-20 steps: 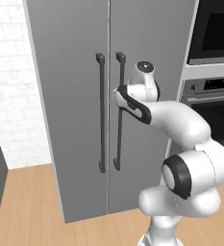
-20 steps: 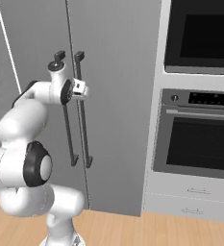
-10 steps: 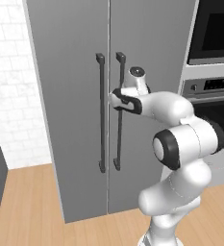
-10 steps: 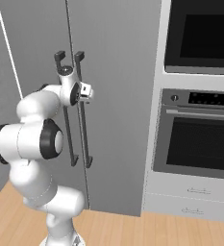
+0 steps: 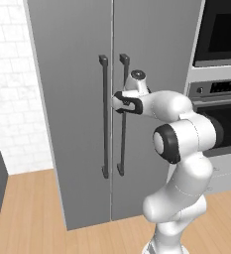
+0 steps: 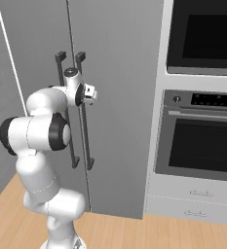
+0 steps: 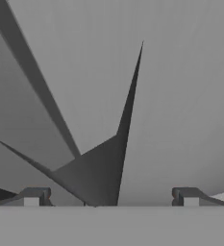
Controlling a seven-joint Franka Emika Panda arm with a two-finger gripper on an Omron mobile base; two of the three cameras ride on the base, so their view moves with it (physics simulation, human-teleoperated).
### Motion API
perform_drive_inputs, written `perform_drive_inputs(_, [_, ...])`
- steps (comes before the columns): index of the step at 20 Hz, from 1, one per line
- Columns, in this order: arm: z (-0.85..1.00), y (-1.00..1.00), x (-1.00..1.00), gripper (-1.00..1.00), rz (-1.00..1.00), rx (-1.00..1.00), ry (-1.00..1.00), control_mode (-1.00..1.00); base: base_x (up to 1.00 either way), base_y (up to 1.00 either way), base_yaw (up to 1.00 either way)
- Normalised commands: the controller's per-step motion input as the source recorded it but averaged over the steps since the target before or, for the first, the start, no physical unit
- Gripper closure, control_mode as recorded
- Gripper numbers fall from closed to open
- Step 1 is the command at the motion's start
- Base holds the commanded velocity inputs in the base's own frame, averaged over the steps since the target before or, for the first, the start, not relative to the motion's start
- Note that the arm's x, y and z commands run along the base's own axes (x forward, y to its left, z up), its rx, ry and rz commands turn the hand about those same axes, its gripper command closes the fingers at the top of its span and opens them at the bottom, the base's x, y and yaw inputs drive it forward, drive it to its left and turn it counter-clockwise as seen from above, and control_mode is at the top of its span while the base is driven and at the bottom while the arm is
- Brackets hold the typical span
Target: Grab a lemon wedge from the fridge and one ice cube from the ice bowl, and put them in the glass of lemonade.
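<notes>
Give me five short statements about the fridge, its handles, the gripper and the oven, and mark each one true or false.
1. Both doors of the fridge are closed. True.
2. The gripper is shut on a lemon wedge. False: its fingers stand wide apart with nothing between them but grey fridge door.
3. The hand is at the fridge's two black bar handles, about a third of the way down them. True.
4. The wall oven stands to the left of the fridge. False: it stands to the fridge's right.
5. The fridge handles run horizontally. False: they are long vertical bars set side by side at the seam between the doors.
</notes>
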Motion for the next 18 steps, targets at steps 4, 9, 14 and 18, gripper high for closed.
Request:
perform_drive_inputs(4, [-0.23,0.02,0.5,-1.0,0.0,0.0,0.0,-1.0,0.0,0.0,0.0])
perform_drive_inputs(9, [-0.42,0.01,0.36,-1.0,0.0,0.06,-0.05,-1.0,0.0,0.0,0.0])
perform_drive_inputs(14, [-0.4,0.0,0.22,-1.0,0.0,0.08,-0.09,-1.0,0.0,0.0,0.0])
perform_drive_inputs(18, [0.0,0.2,0.36,-1.0,0.0,0.0,0.01,-1.0,0.0,0.0,0.0])
